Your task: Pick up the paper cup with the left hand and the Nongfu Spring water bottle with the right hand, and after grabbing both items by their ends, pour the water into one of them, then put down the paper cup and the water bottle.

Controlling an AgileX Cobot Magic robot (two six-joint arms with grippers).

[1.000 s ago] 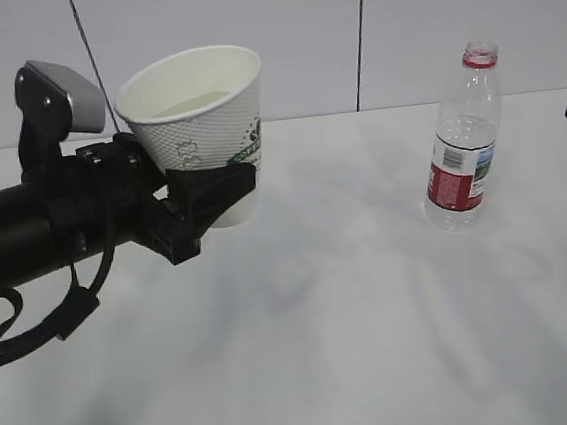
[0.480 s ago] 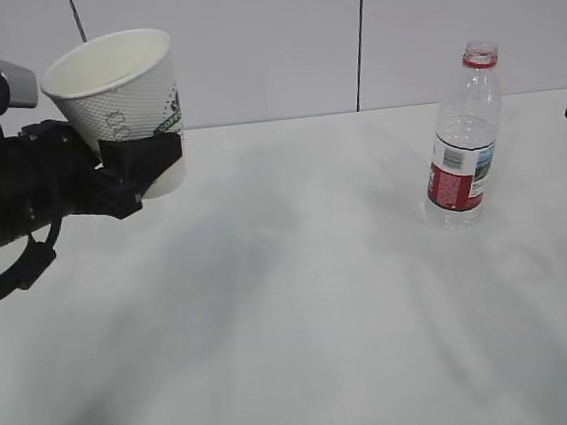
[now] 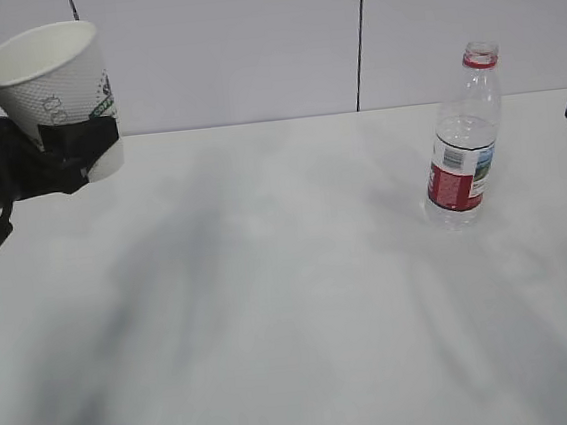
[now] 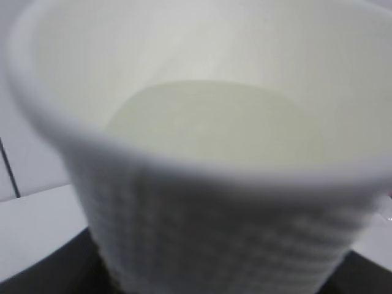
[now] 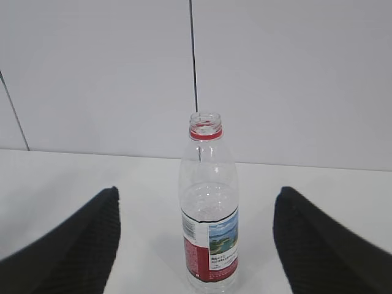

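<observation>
left hand (image 3: pixel 75 152) level, paper cup (image 3: pixel 51 89) seemingly upright

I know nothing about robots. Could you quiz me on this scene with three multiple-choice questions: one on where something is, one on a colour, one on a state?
1. Where is the paper cup?
A. Standing on the table beside the bottle
B. Held above the table at the far left
C. Lying on its side at the table's middle

2. What colour is the ring round the neck of the Nongfu Spring water bottle?
A. Red
B. Blue
C. Yellow

3. How do the right hand's fingers stand?
A. Shut on the bottle
B. Shut on the cup
C. Open, the bottle standing free between them

Answers:
1 B: the exterior view shows the left hand clasping the cup off the table near the left edge.
2 A: the ring under the capless mouth is red.
3 C: the right wrist view shows both fingers wide apart, clear of the bottle.
</observation>
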